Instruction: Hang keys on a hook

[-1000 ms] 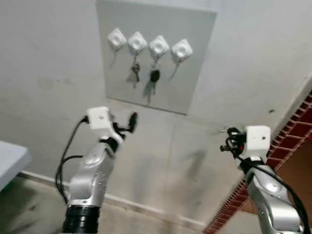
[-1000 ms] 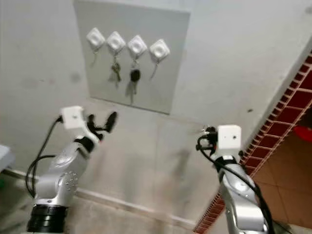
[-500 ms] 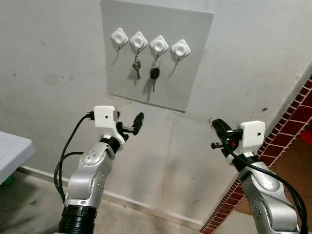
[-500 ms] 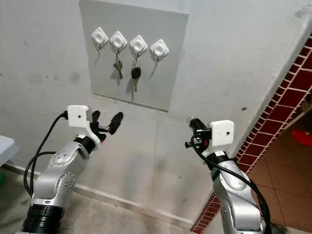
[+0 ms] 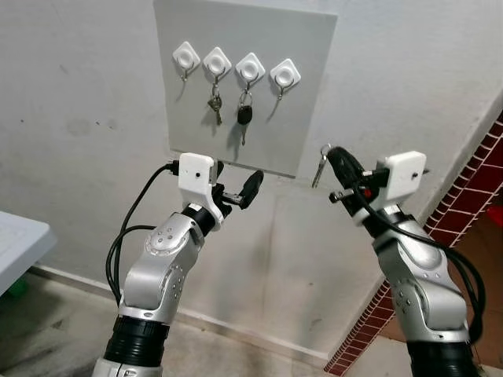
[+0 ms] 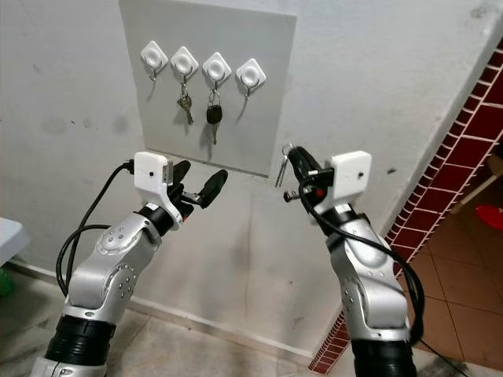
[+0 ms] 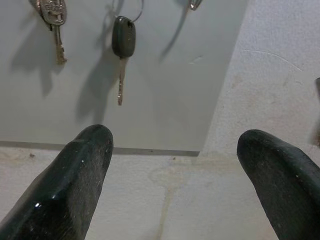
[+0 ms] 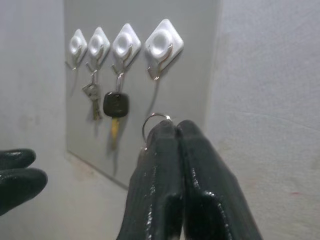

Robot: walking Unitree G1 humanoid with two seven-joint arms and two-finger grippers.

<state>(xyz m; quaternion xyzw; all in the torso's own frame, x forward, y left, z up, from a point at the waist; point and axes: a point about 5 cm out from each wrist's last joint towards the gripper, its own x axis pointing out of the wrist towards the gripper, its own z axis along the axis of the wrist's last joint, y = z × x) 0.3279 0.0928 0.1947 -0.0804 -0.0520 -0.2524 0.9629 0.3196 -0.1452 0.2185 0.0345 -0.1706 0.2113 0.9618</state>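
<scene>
Right tool (image 5: pixel 330 157): fingers pressed fully together, pinching a key ring with a small key (image 5: pixel 317 169) hanging off it. Ring pokes out above the fingertips in the right wrist view (image 8: pixel 154 122). Tool sits just right of and below the grey hook board (image 5: pixel 306 94), near its lower right corner, not touching it.

Left tool (image 5: pixel 240 188): fingers spread wide, nothing between them. Held below the board's bottom edge, pointing at the wall; left wrist view shows both fingertips (image 7: pixel 82 165) apart from the surface.

Board has four white diamond hooks in a row. From the left: first hook (image 5: pixel 185 56) bare, second carries a silver key (image 5: pixel 214 107), third carries a black-headed key (image 5: pixel 244 116), fourth hook (image 5: pixel 285 75) bare and closest to the right tool.

Silver key head has stamped lettering in the left wrist view (image 7: pixel 53 7), too blurred to read. No other legible markings.
</scene>
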